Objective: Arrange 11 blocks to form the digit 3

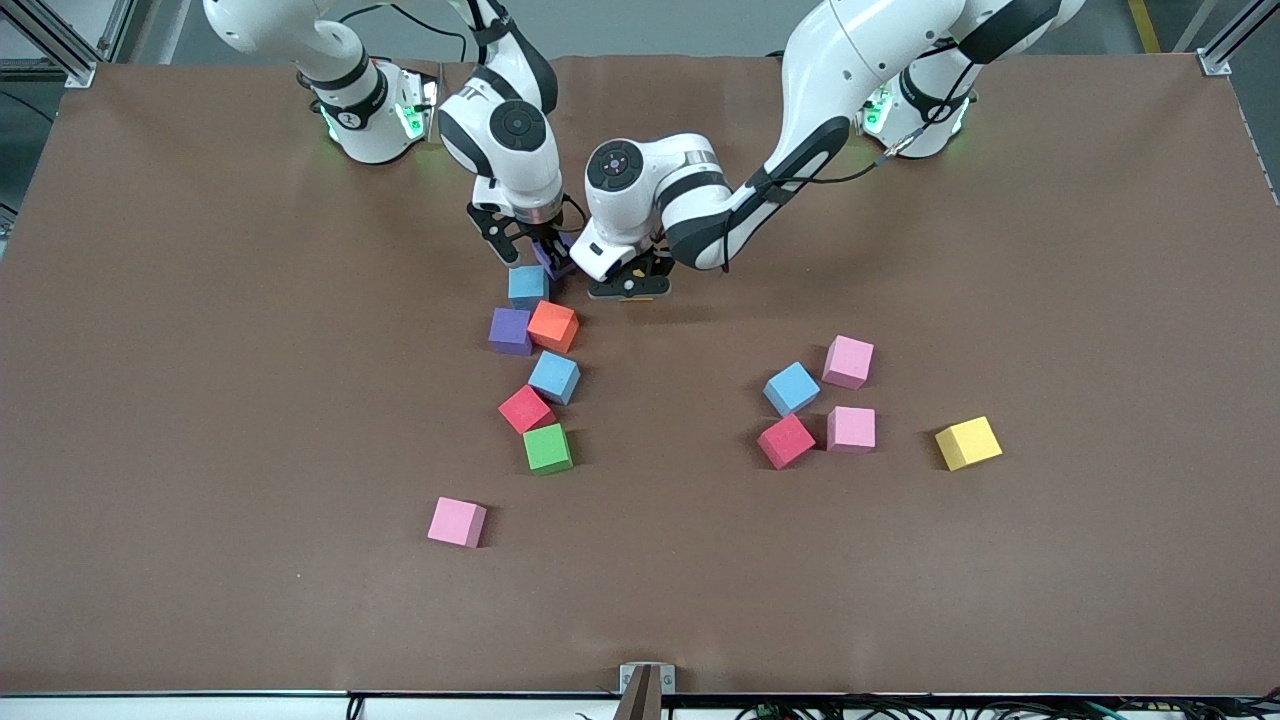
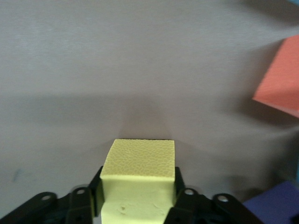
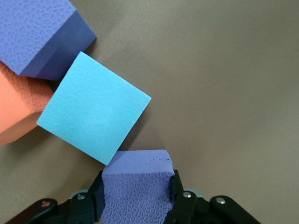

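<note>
Right end effector (image 3: 137, 193) grasping a purple block (image 3: 136, 186) touching the blue block (image 3: 93, 112) heading the column; left end effector (image 2: 138, 198) beside it brackets a yellow block (image 2: 138, 175) on the surface (image 1: 200, 400), grip uncertain.

purple block (image 3: 135, 189), yellow block (image 2: 139, 175), brown table (image 1: 1050, 250)
</note>
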Action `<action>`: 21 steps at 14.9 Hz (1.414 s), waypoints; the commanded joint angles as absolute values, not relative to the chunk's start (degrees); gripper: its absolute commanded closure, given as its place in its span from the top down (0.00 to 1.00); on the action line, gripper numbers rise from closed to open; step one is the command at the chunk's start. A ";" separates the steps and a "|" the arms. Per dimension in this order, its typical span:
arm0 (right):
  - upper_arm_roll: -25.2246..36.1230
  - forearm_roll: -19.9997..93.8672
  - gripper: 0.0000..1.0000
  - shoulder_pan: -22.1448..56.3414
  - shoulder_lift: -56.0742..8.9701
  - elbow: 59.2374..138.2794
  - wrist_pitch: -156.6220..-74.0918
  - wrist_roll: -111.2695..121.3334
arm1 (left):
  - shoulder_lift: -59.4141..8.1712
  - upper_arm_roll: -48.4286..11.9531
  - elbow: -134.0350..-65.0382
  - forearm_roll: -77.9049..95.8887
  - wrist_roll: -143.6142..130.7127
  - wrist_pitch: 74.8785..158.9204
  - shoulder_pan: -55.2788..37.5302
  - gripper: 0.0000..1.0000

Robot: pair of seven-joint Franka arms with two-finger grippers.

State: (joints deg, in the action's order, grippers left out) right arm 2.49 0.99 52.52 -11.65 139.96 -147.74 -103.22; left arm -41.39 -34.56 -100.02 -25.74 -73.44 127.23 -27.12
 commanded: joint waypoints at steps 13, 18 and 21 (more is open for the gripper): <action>3.25 1.05 0.01 51.50 -20.82 130.27 -148.01 -117.15 | -26.63 -38.06 -97.57 -15.38 -57.67 115.14 -6.09 0.99; 3.25 1.05 0.01 50.63 -24.43 125.34 -147.92 -120.41 | -31.80 -36.39 -91.86 -16.52 -57.57 115.84 2.28 0.99; 3.25 1.05 0.01 50.54 -25.92 122.79 -147.83 -122.34 | -38.91 -32.97 -86.68 -20.20 -60.02 117.59 1.67 0.98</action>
